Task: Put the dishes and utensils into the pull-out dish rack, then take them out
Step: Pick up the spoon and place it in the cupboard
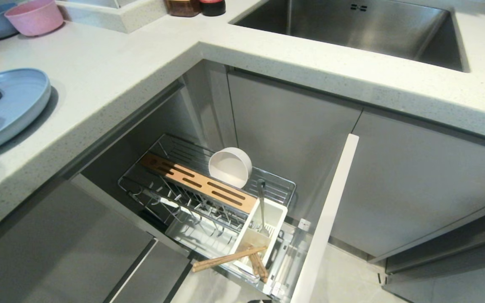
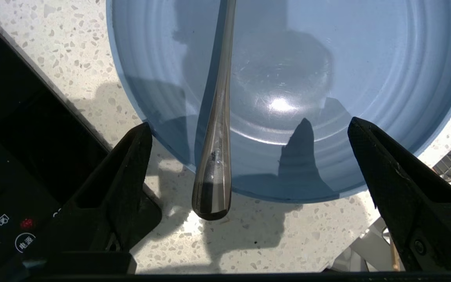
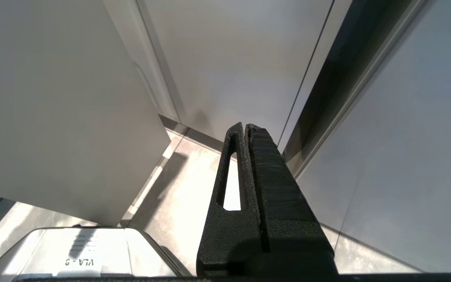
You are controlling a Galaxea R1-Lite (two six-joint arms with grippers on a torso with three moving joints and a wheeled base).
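The blue plate (image 1: 9, 107) serves as the reference point: it lies flat on the countertop (image 1: 112, 67), with the spoon (image 2: 217, 117) resting across it so that the handle end overhangs the plate rim and stands just clear of the stone. The left gripper (image 2: 249, 129) hovers directly above the plate's near rim, its fingers (image 2: 131, 156) spread wide and holding nothing; the spoon handle sits between them, nearer one finger than the other. Below the plate and off the counter edge, the pull-out rack (image 1: 209, 189) stands open. It carries the white bowl (image 1: 230, 166) tipped on its side behind the wooden strip, a second spoon-like utensil upright in the white caddy (image 1: 263, 229), and the chopsticks (image 1: 230, 257) lying loosely across the caddy's front rim, partly outside it. The right gripper (image 3: 246, 129) is parked well away from the plate, down by the cabinet fronts, with its fingers pressed together. Judged from this position, the risks are as follows: an off-centre close may push the round, polished handle sideways instead of seating it; a closing finger may catch the plate rim and shift or tip the plate toward the counter edge; and the loose chopsticks may slide off the caddy to the floor if the rack is jolted.
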